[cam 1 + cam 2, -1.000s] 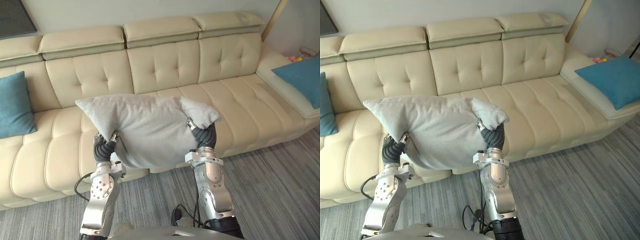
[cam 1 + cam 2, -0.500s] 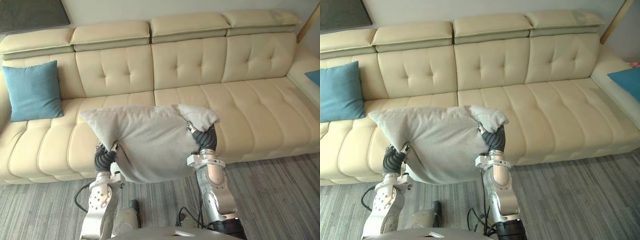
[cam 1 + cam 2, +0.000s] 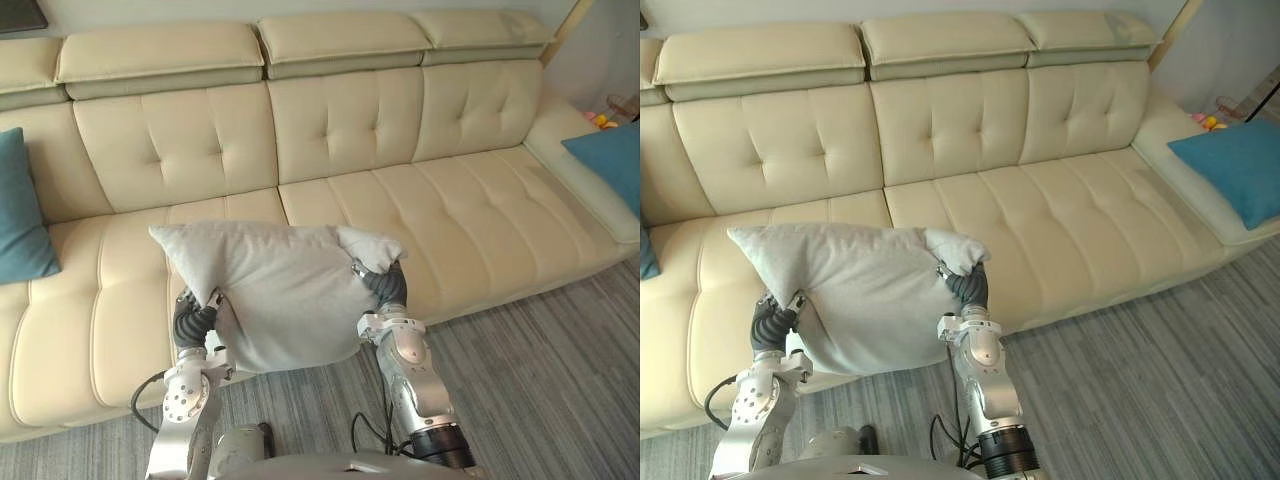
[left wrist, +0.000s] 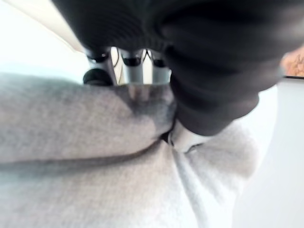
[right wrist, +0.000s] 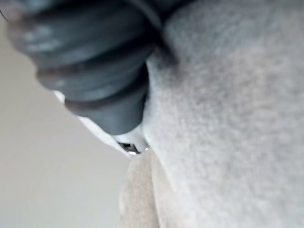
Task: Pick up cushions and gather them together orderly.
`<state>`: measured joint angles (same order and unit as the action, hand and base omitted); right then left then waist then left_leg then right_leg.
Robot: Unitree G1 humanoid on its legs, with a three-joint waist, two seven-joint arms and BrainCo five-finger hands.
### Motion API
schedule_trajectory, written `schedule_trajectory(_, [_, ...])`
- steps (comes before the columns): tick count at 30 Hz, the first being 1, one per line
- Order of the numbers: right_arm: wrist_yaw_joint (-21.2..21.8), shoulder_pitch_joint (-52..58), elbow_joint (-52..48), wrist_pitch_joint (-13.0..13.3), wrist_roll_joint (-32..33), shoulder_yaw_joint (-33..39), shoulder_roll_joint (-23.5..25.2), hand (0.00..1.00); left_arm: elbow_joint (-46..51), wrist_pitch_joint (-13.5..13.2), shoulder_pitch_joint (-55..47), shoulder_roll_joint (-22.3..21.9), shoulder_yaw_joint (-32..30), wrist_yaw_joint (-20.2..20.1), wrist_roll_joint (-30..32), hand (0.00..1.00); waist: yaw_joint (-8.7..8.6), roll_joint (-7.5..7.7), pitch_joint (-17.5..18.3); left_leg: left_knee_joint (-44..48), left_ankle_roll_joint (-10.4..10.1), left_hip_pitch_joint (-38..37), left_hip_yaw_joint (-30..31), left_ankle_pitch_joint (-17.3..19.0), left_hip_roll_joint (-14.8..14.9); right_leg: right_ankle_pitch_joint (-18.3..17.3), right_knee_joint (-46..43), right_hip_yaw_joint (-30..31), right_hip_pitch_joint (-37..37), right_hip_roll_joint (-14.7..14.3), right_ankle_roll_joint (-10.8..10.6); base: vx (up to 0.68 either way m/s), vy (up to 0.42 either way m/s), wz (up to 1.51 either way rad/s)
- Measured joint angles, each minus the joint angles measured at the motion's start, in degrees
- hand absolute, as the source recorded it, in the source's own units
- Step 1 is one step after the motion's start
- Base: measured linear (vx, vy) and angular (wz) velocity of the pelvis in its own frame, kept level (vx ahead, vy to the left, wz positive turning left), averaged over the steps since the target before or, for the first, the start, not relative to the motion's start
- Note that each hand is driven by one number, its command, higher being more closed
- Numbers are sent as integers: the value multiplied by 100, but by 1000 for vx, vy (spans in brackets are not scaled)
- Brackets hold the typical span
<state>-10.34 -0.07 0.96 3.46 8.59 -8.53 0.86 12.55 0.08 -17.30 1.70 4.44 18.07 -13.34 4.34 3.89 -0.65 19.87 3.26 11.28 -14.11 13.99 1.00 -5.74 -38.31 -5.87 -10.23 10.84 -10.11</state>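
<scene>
A large grey cushion hangs in front of the cream sofa's seat, carried between my two hands. My left hand is at its lower left edge. In the left wrist view the fingers dig into the grey cloth and the thumb pinches a fold from the other side. My right hand is at the cushion's right end, under a bunched corner; its dark cover lies tight against the cloth. A teal cushion leans at the sofa's far left and another teal cushion lies on the right end.
The long sofa spans the whole width, with its middle seats bare. Grey striped carpet covers the floor in front. A few small colourful objects sit beyond the sofa's right end.
The camera has swung, so the sofa and the teal cushions sit differently in view. The grey cushion stays held between both hands in the same way.
</scene>
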Motion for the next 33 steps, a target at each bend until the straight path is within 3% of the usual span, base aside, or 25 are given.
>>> schedule_trajectory(1, [12,4,71,-5,0,48,-45,100,0,1,-7,22,30,-2,2,100,-36,-17,-5,-268,7,-298,103,-5,-30,124,-418,-231,-102,76,252,283,14,35])
schedule_trajectory(2, [30,5,82,-4,0,83,-39,100,3,0,-5,28,38,-5,4,100,-140,-101,-13,-439,9,-489,233,-6,-33,-308,-809,-385,-259,84,481,324,-31,48])
schedule_trajectory(3, [36,-7,80,-1,1,99,-43,100,4,0,13,27,37,-6,4,100,-189,-74,6,-516,8,-593,323,-6,-24,-511,-894,-497,-336,64,534,254,-58,49])
schedule_trajectory(5, [165,-29,80,0,3,218,-50,100,6,0,31,15,39,-33,8,100,-230,-151,-34,-714,6,-881,485,-5,31,-1029,-780,-864,-761,-32,854,286,-144,35])
schedule_trajectory(6, [168,-32,80,-1,5,232,-91,100,3,1,38,-18,38,-92,12,100,-274,-265,-103,-761,3,-1055,528,-4,167,-1119,-382,-1019,-1055,-213,1005,327,-209,24])
schedule_trajectory(7, [169,-29,81,-1,6,237,-106,100,2,1,39,-28,37,-109,14,100,-290,-310,-131,-772,1,-1127,533,-4,225,-1102,-156,-1068,-1161,-295,1021,347,-241,15])
schedule_trajectory(8, [181,-24,88,-1,11,240,-124,100,-7,1,39,-46,28,-129,17,100,-311,-384,-178,-807,-24,-1290,536,8,343,-926,407,-1061,-1309,-502,1065,323,-228,10])
schedule_trajectory(9, [204,-6,90,-2,14,247,-112,100,-20,0,36,-47,14,-156,23,100,-367,-393,-184,-805,-242,-1547,518,120,450,-153,1742,-932,-1344,-828,1070,444,-277,28])
schedule_trajectory(10, [220,102,77,4,19,242,-106,100,-55,4,11,-8,14,-214,66,100,-472,-279,-114,-776,-464,-1760,496,287,357,1105,2596,-790,-968,-850,1229,428,-238,16])
schedule_trajectory(11, [235,116,107,12,25,228,-182,100,-253,-4,80,-74,22,-266,127,100,-371,-456,-88,-625,-522,-1788,499,534,489,1362,3060,-738,-668,-1023,1258,422,-180,-25])
schedule_trajectory(12, [232,-32,196,-11,29,294,-235,100,-393,30,256,-117,12,-278,163,100,-287,-451,-178,-495,-514,-1609,546,698,426,1508,3242,-543,-602,-1075,1383,335,-124,-48])
schedule_trajectory(13, [222,-23,215,-16,29,402,-245,100,-488,72,372,-148,27,-331,243,100,-306,-373,-252,-512,-547,-1498,585,687,305,1510,3292,-516,-498,-1030,1391,303,-88,-37])
schedule_trajectory(14, [223,18,212,-16,28,479,-255,100,-496,108,371,-234,56,-358,250,100,-355,-391,-386,-605,-592,-1555,640,606,309,1455,3345,-529,-164,-1066,1435,194,-56,-8])
schedule_trajectory(16, [233,141,13,-6,29,460,-303,100,-489,100,349,-296,120,-358,250,100,-349,-437,-370,-723,-507,-1566,612,143,440,1233,3360,-518,155,-1217,1314,115,-19,-7])
schedule_trajectory(20, [281,227,-297,14,117,440,-299,100,-474,101,379,-237,117,-364,243,100,-370,-402,-334,-916,-406,-1396,832,147,415,1340,3883,-689,257,-1205,1170,50,50,27])
schedule_trajectory(22, [283,300,-295,6,121,441,-305,100,-473,101,372,-243,137,-363,235,100,-350,-442,-342,-1026,-476,-1334,1046,60,437,1309,3970,-902,285,-1208,1186,124,68,62])
schedule_trajectory(24, [281,482,-291,-1,241,446,-309,100,-472,111,323,-276,185,-382,231,100,-365,-539,-398,-739,-587,-1266,1259,-20,515,1169,3949,-1252,498,-1205,1230,192,79,87])
schedule_trajectory(26, [279,656,-373,-10,346,421,-328,100,-468,113,219,-359,196,-397,225,100,-262,-557,-437,834,-797,-636,1049,-30,556,1032,3915,-1508,823,-1033,1310,120,73,63])
schedule_trajectory(27, [278,649,-408,-11,346,423,-352,100,-461,111,202,-405,200,-397,222,100,-212,-571,-429,1066,-757,-491,893,75,587,1007,3884,-1537,842,-992,1328,73,89,30])
schedule_trajectory(28, [273,622,-467,-4,345,444,-367,100,-417,107,194,-442,224,-396,221,100,-165,-617,-402,852,-661,-455,764,137,599,986,3855,-1549,816,-971,1304,46,122,11])
schedule_trajectory(29, [260,572,-496,9,338,487,-357,100,-398,83,233,-451,252,-396,221,100,-190,-718,-388,276,-558,-586,677,-93,622,940,3824,-1553,784,-1022,1222,24,144,17])
schedule_trajectory(33, [264,570,-495,2,331,547,-267,100,-418,84,244,-315,301,-399,223,100,-266,-616,-367,-884,-501,-1091,578,-243,425,1086,4001,-1495,797,-942,1102,-8,150,0])
